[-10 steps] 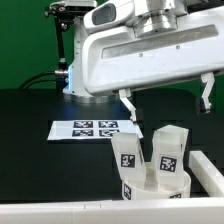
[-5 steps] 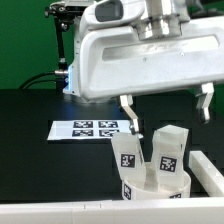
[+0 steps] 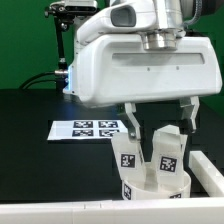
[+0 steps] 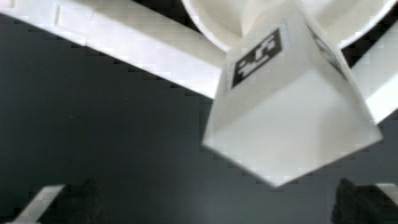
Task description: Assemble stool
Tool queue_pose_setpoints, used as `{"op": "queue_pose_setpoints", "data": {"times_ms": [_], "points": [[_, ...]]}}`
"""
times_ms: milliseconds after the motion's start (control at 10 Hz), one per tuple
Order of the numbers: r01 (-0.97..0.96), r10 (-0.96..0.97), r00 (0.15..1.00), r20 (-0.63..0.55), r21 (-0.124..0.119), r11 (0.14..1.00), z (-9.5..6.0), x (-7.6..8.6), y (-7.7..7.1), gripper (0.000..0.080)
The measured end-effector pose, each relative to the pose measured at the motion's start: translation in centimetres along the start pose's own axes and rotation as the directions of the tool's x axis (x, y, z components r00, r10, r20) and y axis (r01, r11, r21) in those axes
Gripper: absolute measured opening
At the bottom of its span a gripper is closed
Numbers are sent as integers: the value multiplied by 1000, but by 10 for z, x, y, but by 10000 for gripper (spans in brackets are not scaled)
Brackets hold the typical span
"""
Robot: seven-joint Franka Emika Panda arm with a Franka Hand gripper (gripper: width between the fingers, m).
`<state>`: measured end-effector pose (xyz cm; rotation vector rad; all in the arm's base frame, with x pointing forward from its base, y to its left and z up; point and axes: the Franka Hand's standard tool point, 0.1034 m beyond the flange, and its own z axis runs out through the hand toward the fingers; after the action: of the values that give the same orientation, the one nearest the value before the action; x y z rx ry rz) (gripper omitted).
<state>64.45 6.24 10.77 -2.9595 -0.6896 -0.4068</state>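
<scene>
The table (image 3: 30,160), black and broad, carried everything. Over it hung the arm's white wrist housing (image 3: 150,70), filling much of the exterior view's upper right. Flat on the table toward the exterior view's left lay the marker board (image 3: 88,128), well clear of the stool parts.

The stool's round seat (image 3: 205,175) sat at the near edge toward the exterior view's right, its rim showing as a curved white wall. Two legs stood upright in it, close together: one leg (image 3: 127,152) nearer the exterior view's left, the other leg (image 3: 167,150) just beside it; tags showed low in front, on the seat's own rim. In the wrist view a tagged leg (image 4: 285,100) loomed directly under the camera.

The pincer (image 3: 160,117) was above the two legs with its fingers wide apart, holding nothing; both fingertips were dark shapes at the wrist view's edge.

Judged from this, the work seemed well along: legs were already standing in the seat. Whether each was fully seated, and whether any loose leg remained, could not be told.
</scene>
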Motion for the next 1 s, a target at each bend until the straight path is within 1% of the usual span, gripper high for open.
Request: {"op": "queue_pose_setpoints", "data": {"times_ms": [100,200,300,500,600,700,800,900,1000], "points": [[41,-42,998,53,31,999,-5,12,-7,649],[54,-56,997,46,31,998,-5,17,-8,649],[139,-140,989,49,26,990,-2,16,-12,649],[248,-249,967,52,26,968,-2,15,-9,649],[329,-330,942,57,25,944,-2,14,-7,649],[461,-462,883,87,29,887,0,10,-7,649],[548,-549,829,107,48,835,3,5,-5,649],[591,-595,796,113,66,804,9,-1,-2,649],[652,-656,745,119,79,754,13,-6,0,649]]}}
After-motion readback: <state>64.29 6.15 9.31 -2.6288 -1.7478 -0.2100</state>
